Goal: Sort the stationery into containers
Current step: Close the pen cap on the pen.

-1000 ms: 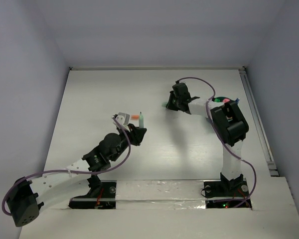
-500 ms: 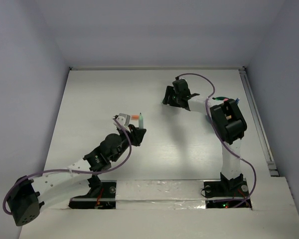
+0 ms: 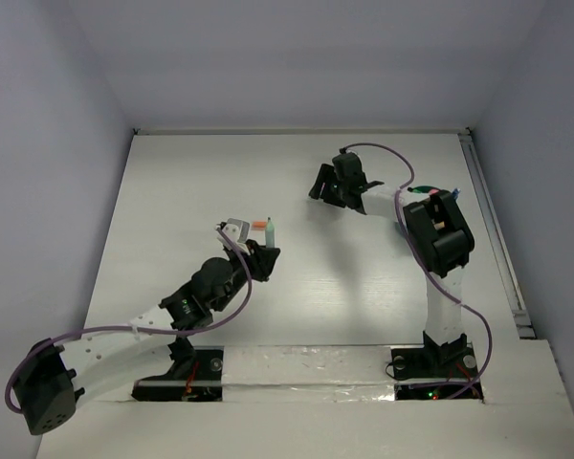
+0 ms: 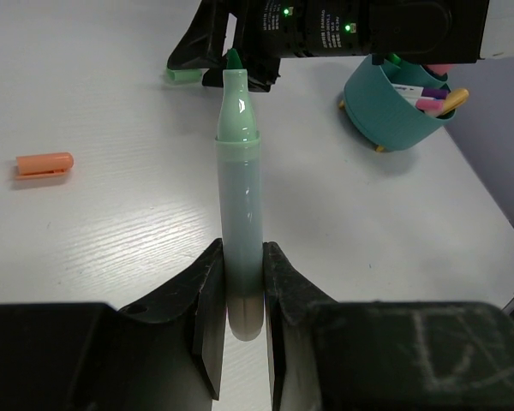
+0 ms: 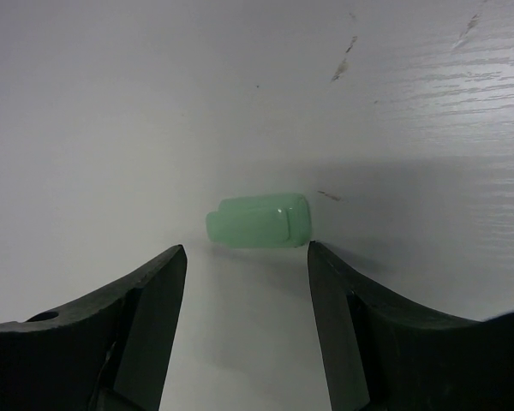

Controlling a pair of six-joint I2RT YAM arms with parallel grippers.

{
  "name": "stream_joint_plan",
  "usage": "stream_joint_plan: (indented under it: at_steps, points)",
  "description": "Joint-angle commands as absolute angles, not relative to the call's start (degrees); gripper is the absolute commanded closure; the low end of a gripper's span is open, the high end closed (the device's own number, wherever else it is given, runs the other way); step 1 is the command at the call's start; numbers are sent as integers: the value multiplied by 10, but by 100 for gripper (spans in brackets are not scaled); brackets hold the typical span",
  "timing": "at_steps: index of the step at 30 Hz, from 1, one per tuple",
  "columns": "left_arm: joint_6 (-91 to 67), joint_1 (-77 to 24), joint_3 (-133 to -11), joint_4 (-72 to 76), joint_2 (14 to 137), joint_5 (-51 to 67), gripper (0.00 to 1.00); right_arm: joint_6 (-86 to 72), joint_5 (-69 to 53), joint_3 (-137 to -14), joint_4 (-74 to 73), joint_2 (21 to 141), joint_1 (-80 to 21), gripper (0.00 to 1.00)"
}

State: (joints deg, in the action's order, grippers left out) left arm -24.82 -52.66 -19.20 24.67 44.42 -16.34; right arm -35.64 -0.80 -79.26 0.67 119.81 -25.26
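My left gripper [image 4: 239,257] is shut on the lower barrel of an uncapped pale-green marker [image 4: 240,197], whose tip points away toward the right arm. From above, the marker [image 3: 271,230] sticks out beyond the left gripper [image 3: 265,251] near the table's middle. An orange cap [image 4: 44,163] lies on the table left of the marker. My right gripper [image 5: 247,253] stands open just short of a small green cap [image 5: 259,221], which lies crosswise on the table untouched. The teal tub [image 4: 394,116] stands behind to the right with several pens [image 4: 437,94] in it.
From above, the right arm's elbow [image 3: 438,229] covers most of the teal tub [image 3: 423,193]. A metal rail [image 3: 496,234] runs along the table's right edge. White walls close the table in at the back and sides.
The right gripper has opened and shifted slightly toward the far left over the green cap. The left arm holds the marker almost still.
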Motion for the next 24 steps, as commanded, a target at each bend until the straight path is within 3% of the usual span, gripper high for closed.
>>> stream_joint_plan:
  at_steps: [1, 8, 24]
  points:
    - [-238, -519, -186, 273, 431, -167, 100, -388, -40, -771, 31, 1194, -260, 35]
    - [-237, -519, -185, 271, 425, -166, 100, -405, -33, -794, 23, 1211, -260, 34]
    - [-232, -519, -181, 267, 413, -174, 100, -304, 22, -992, -87, 1303, -260, 32]
